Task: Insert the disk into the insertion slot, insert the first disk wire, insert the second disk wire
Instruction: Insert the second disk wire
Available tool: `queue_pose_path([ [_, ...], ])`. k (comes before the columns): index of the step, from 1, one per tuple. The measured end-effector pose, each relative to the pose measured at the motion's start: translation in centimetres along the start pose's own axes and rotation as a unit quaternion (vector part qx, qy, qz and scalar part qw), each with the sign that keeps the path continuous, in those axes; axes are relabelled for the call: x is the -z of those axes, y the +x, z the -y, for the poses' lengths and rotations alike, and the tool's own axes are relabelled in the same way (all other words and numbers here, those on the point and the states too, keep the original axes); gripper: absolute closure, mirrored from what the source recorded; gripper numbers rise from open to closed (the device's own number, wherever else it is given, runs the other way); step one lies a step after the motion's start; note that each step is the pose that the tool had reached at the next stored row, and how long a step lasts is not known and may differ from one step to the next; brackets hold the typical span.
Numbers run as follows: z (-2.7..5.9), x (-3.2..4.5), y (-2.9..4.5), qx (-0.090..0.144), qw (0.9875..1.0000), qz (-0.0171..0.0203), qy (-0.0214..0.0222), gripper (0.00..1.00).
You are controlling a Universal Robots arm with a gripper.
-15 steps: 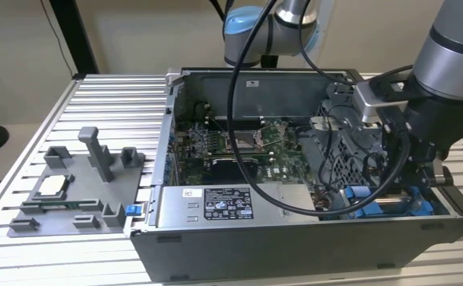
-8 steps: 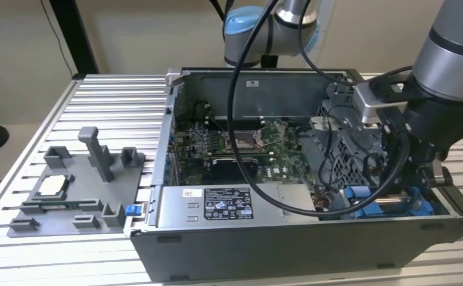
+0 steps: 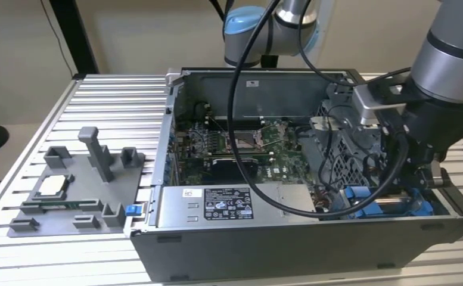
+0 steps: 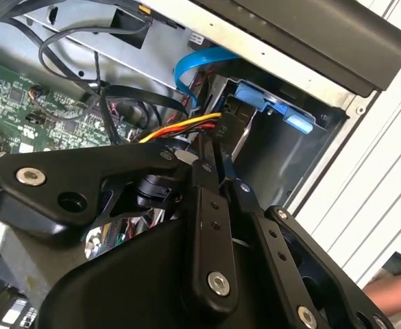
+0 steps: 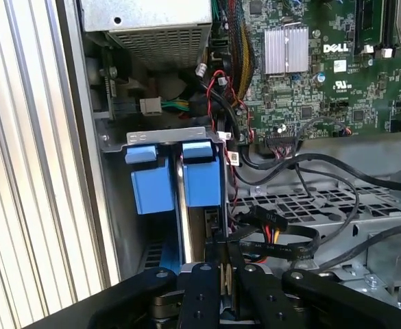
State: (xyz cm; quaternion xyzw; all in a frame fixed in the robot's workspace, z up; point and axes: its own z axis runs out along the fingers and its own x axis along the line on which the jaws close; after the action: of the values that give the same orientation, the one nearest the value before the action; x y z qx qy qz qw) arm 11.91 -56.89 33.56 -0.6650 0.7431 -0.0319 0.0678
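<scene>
The gripper (image 5: pixel 225 271) was seen in both wrist views with its fingers (image 4: pixel 214 154) drawn nearly together, apparently pinching a wire connector deep in the case. The disk (image 5: pixel 195 226) already sat on edge in the insertion slot (image 5: pixel 142 140), between blue tabs. The connector was best kept square to the disk's edge and pressed in gently.

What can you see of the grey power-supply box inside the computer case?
The power-supply box looks like grey sheet metal, with a black-and-white label on its upper face. It lies flat inside the open computer case, against the wall nearest the exterior camera, toward the exterior view's left. In the first wrist view, one side is perforated mesh, with wires beside it.
</scene>
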Motion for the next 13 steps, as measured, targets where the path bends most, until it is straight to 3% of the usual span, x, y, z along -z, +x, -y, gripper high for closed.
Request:
queue_pose_path([
  [4, -0.02, -0.14, 0.01, 0.0, 1.0, 0.0005, 0.0, 1.0],
  [6, 0.03, 0.24, -0.02, 0.0, 1.0, 0.0021, -0.0005, 1.0],
  [8, 0.15, 1.06, -0.06, 0.0, 1.0, 0.0005, -0.0012, 1.0],
  [13, 0.18, 1.19, -0.01, 0.0, 1.0, 0.0, -0.0019, 1.0],
])
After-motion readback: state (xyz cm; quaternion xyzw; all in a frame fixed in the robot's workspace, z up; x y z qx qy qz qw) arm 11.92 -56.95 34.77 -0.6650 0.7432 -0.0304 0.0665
